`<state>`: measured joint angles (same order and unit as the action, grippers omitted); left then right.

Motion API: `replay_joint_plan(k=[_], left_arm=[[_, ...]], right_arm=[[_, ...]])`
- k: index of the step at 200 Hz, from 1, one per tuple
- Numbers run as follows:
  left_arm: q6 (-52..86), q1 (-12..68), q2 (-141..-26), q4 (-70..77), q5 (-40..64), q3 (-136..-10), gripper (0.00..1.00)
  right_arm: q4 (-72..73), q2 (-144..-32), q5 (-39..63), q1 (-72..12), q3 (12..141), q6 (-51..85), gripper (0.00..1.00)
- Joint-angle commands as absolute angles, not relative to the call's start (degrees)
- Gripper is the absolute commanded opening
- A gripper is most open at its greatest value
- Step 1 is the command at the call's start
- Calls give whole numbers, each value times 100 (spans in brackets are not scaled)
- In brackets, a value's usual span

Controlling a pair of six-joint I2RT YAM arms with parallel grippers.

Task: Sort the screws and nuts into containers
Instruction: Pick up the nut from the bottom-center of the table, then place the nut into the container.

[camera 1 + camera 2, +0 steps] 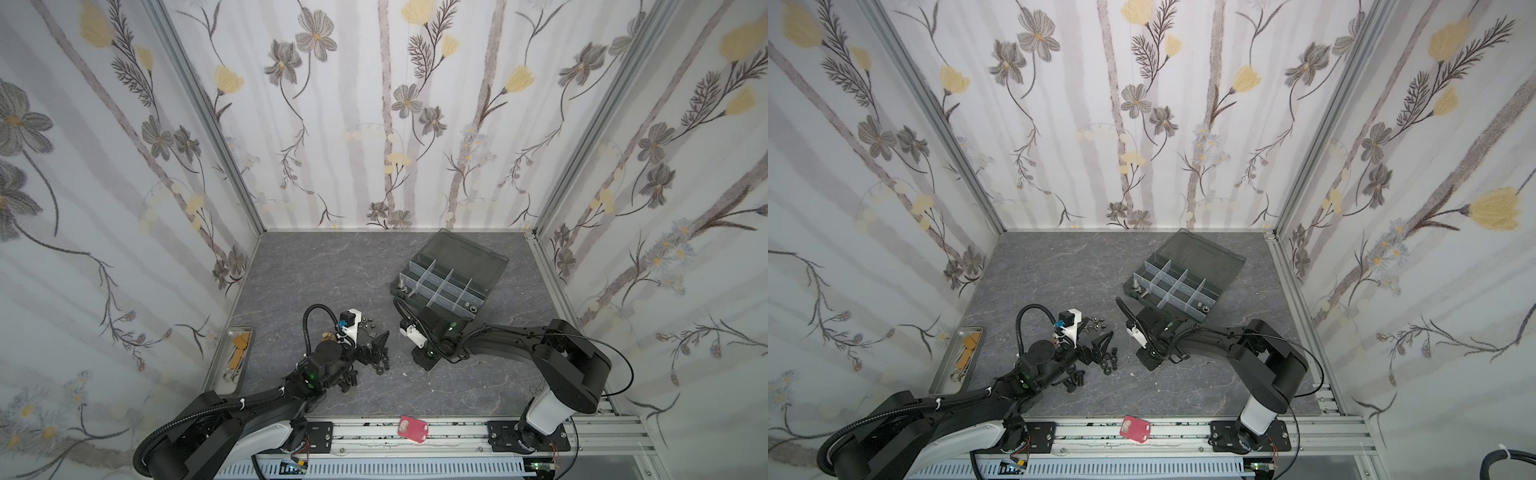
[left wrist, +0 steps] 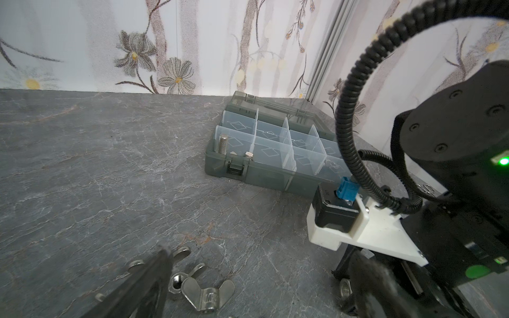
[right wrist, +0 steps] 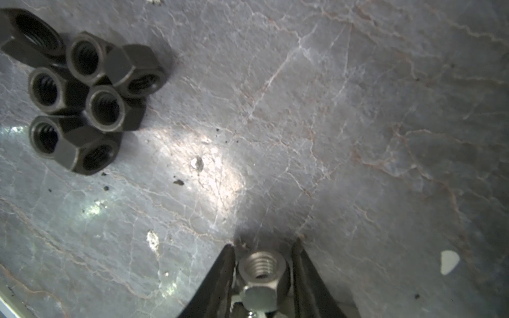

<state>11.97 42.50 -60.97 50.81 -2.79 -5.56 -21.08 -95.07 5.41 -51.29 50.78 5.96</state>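
At the right wrist view's bottom centre, the right fingers [image 3: 217,283] are clamped on a shiny silver hexagonal nut [image 3: 261,271] over the grey marbled tabletop [image 3: 358,137]. Matte black hexagonal nuts [image 3: 91,96] cluster at upper left. The left fingers [image 2: 143,286] stand wide apart beside silver wing nuts [image 2: 205,293]. The dark grey organizer box with clear dividers [image 1: 451,282] sits right of centre in both top views, silver screws [image 2: 221,143] in its end cell.

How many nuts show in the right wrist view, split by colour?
black nuts: 7, in one cluster
silver nut: 1, held in the right gripper
total: 8
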Motion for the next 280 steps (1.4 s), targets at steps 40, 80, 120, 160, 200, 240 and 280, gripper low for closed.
replay_joint_plan(k=[40,80,120,160,200,240,280], left_arm=[[1147,4245,-6205,5474,-264,-642,100],[1074,4245,-6179,5579,-224,-752,100],[1072,4249,-6406,5784,-79,-886,100],[1151,4254,-6631,5966,-19,-861,100],[1143,4254,-6775,6064,54,-961,100],[1109,4254,-6842,6071,83,-980,100],[1147,4254,-6838,6091,80,-976,100]], right_arm=[[-2368,-9502,452,-5117,5290,585,18],[-2141,-9294,610,-4739,5839,762,11],[-1969,-9019,-223,-3769,6163,1202,11],[-2011,-8832,-736,-2673,6056,1484,12],[-2048,-9101,-659,-2024,5943,1710,12],[-2047,-9272,-895,-1916,5950,1705,16],[-2048,-9189,-913,-1907,5916,1685,36]])
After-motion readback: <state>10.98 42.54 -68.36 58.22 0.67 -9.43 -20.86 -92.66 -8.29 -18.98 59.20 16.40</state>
